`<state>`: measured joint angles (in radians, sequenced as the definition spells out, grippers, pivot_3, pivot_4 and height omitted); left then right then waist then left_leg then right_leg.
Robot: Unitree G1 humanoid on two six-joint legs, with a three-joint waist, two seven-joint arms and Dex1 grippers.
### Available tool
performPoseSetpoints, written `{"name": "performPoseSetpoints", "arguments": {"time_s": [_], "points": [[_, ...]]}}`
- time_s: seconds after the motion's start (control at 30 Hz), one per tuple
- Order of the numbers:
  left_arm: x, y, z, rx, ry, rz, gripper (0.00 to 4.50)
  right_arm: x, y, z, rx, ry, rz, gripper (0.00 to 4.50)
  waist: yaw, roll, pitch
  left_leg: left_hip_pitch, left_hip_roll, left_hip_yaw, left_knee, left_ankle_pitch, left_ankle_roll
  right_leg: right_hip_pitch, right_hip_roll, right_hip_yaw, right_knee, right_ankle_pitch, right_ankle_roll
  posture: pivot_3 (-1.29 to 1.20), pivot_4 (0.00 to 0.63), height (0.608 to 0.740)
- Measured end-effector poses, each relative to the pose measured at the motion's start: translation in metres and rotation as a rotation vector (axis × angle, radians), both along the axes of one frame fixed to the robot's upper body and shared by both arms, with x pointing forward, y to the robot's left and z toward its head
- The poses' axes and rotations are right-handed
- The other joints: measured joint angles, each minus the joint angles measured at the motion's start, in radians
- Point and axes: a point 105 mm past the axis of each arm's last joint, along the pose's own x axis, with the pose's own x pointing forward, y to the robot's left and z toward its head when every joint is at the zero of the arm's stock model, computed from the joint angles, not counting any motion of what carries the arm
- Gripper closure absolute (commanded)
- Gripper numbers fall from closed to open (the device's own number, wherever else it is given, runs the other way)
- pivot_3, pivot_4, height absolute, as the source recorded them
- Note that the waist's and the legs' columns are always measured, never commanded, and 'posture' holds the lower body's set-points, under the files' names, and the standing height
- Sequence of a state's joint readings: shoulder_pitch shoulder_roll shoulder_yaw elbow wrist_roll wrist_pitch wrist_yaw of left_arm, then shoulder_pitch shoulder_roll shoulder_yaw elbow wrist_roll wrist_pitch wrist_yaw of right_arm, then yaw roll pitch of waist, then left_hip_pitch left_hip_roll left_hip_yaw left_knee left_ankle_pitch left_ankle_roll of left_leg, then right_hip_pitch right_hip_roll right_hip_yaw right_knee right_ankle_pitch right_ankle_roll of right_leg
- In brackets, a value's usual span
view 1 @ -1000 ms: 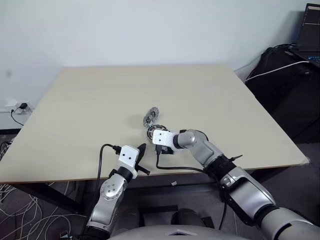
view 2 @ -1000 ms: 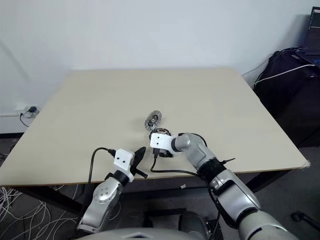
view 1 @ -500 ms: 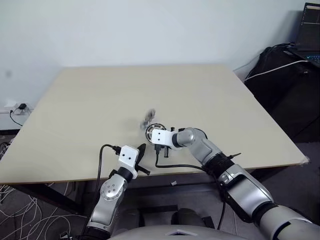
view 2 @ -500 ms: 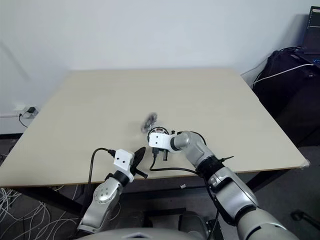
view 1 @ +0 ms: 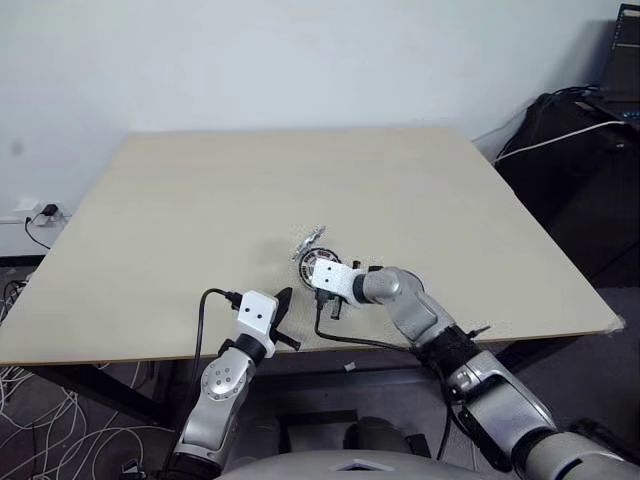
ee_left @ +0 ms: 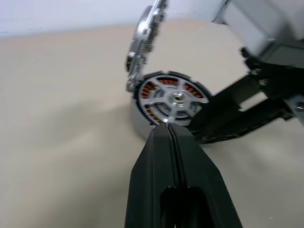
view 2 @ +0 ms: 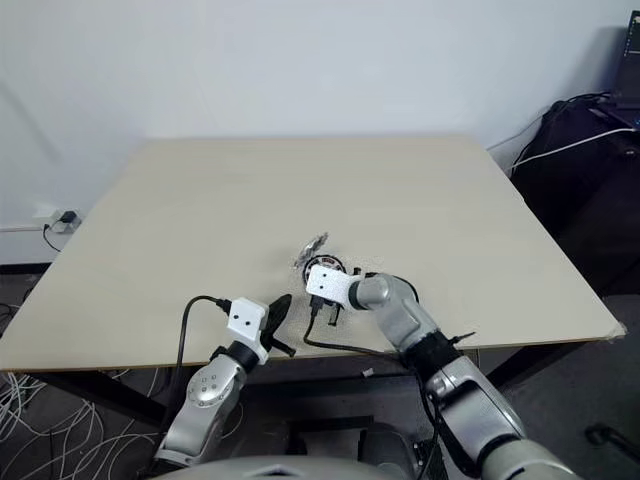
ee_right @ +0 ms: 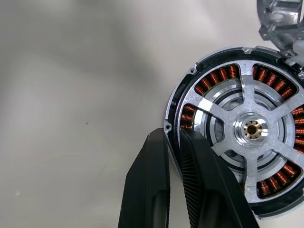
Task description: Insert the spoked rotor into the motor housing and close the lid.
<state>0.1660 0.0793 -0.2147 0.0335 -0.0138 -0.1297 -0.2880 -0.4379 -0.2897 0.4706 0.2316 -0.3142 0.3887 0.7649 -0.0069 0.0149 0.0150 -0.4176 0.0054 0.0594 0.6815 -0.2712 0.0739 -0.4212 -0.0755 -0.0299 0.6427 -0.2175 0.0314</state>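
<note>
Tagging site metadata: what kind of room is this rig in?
Likely an office or lab room: a plain pale table against a white wall, loose cables on the floor, a laptop at one side.

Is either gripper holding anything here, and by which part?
The right gripper appears to pinch the motor housing by its rim; the left gripper, shut, holds nothing.

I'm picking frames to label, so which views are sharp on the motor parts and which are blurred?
Right wrist view: motor housing windings and spoked rotor crisp. Left wrist view: housing fairly sharp, the leaning lid soft, right gripper blurred up close. Eye views: parts too small for detail.
</note>
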Motion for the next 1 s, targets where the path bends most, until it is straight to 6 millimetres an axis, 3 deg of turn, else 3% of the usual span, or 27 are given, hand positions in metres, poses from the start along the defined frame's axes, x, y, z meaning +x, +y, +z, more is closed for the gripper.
{"name": "performPoseSetpoints", "arguments": {"time_s": [0.23,0.43,0.63,0.77,1.0], "points": [[0.000,-0.002,-0.001,-0.010,0.015,-0.015,4.50,-0.024,-0.018,0.012,0.029,0.046,-0.150,4.39,-0.001,0.000,0.000,-0.004,0.000,0.000,0.000,0.000,0.000,-0.005,0.000,0.000,0.001,0.000,0.000,0.00,0.000,0.740],[0.003,-0.006,0.000,-0.015,0.021,-0.043,4.50,-0.033,-0.005,0.034,0.179,0.127,-0.296,4.39,-0.001,0.000,0.000,-0.004,0.000,-0.001,0.001,0.000,0.000,-0.005,0.001,-0.002,0.002,0.000,0.000,0.00,0.000,0.740],[0.002,-0.007,-0.001,-0.016,0.027,-0.048,4.50,-0.024,0.007,0.041,0.299,0.209,-0.465,4.39,-0.001,0.000,0.000,-0.005,-0.001,-0.001,0.001,0.000,0.000,-0.005,0.001,-0.003,0.001,0.000,0.001,0.00,0.000,0.740],[0.002,-0.006,-0.002,-0.015,0.030,-0.046,4.50,-0.017,0.003,0.034,0.295,0.245,-0.557,4.39,-0.002,0.000,0.000,-0.005,-0.001,0.000,0.001,0.000,0.000,-0.004,0.001,-0.004,0.001,0.000,0.001,0.00,0.000,0.740],[0.000,-0.004,-0.005,-0.014,0.047,-0.037,4.50,-0.022,0.002,0.020,0.285,0.337,-0.607,4.39,-0.005,0.000,0.000,-0.004,0.000,0.000,0.001,0.001,0.001,-0.005,0.004,-0.004,0.002,0.000,0.001,0.00,0.000,0.740]]}}
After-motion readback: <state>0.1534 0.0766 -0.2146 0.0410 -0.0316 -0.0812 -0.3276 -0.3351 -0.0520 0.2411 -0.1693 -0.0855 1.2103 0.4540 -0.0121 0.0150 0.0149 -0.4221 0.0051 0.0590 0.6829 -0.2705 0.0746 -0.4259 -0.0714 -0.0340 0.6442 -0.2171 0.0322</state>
